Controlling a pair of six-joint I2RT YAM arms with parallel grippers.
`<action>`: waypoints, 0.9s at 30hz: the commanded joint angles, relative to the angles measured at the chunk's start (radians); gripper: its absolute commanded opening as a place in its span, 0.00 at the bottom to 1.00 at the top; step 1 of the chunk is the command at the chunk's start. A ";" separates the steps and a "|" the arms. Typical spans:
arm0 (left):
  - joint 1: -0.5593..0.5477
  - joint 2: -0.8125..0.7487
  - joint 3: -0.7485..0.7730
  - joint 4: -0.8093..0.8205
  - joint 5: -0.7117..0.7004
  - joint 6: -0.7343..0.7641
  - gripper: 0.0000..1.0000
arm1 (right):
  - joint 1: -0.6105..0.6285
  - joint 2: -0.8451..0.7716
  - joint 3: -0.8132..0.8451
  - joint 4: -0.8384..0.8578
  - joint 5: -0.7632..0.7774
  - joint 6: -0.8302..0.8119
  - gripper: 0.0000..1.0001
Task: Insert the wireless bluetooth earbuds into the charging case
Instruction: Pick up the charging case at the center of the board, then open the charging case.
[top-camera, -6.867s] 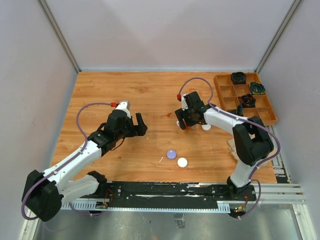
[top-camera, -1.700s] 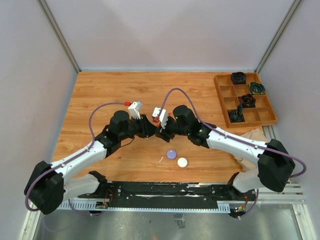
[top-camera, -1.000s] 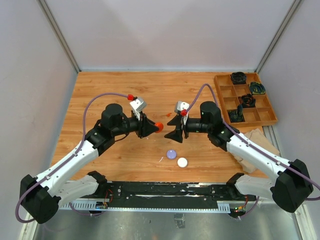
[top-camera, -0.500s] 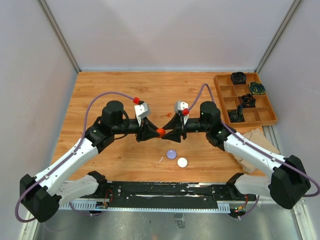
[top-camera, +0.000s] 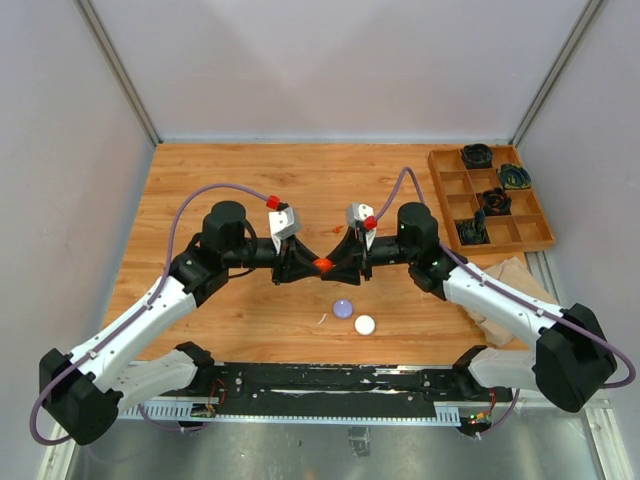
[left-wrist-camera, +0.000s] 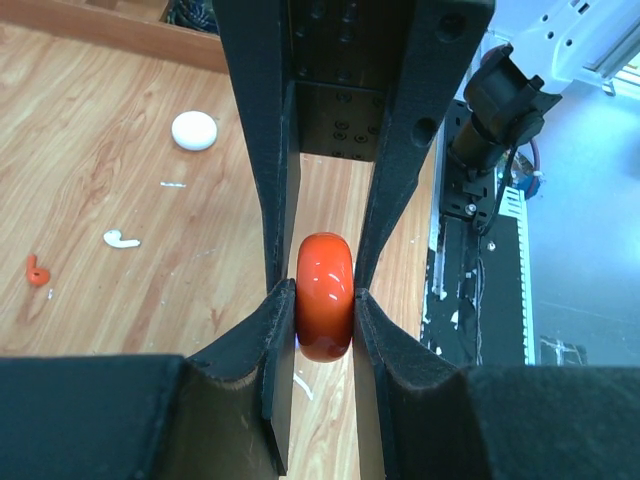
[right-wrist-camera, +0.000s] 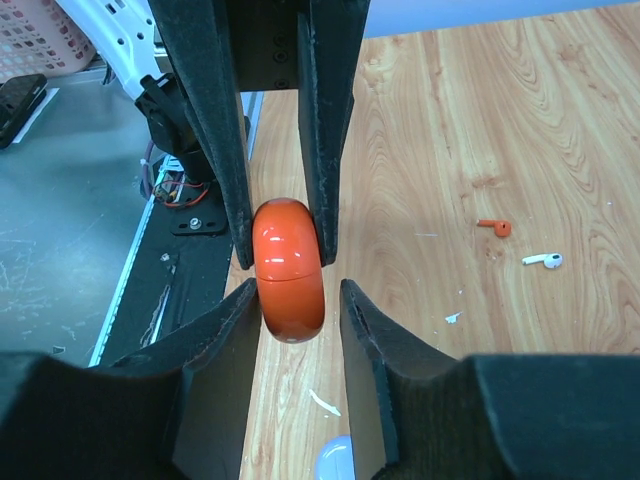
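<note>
Seen from above, a wooden table (top-camera: 230, 180) has two robot arms reaching in from its 6 o'clock edge, and they meet nose to nose over the middle. The left gripper (left-wrist-camera: 323, 305) is clamped on a round orange-red case (top-camera: 321, 265). Both its fingers press flat against the case's sides and hold it on edge above the wood. The right gripper (right-wrist-camera: 297, 295) straddles the same case from the opposite side. One of its fingers touches the case and the other stands a sliver off, so these jaws are apart and not yet tight.

At 5 o'clock from the case, a lilac puck (top-camera: 343, 309) and a white puck (top-camera: 364, 324) lie just beside each other on the table. In the right wrist view, an orange earbud (right-wrist-camera: 495, 227) and a white earbud (right-wrist-camera: 543, 261) lie loose on the wood at 3 o'clock from the case. They are near each other without touching, and both are outside the case. A wooden tray (top-camera: 510, 246) with compartments sits at the table's 2 o'clock corner, with dark bundles in some of them.
</note>
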 joint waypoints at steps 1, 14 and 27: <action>-0.005 -0.029 0.017 0.055 0.035 -0.001 0.00 | -0.002 0.016 0.004 0.038 -0.042 0.016 0.36; -0.005 -0.034 -0.011 0.082 0.025 -0.019 0.13 | -0.001 0.006 0.017 0.043 -0.068 0.044 0.07; -0.005 -0.131 -0.099 0.153 -0.197 -0.135 0.57 | 0.000 -0.002 -0.015 0.082 -0.002 0.064 0.01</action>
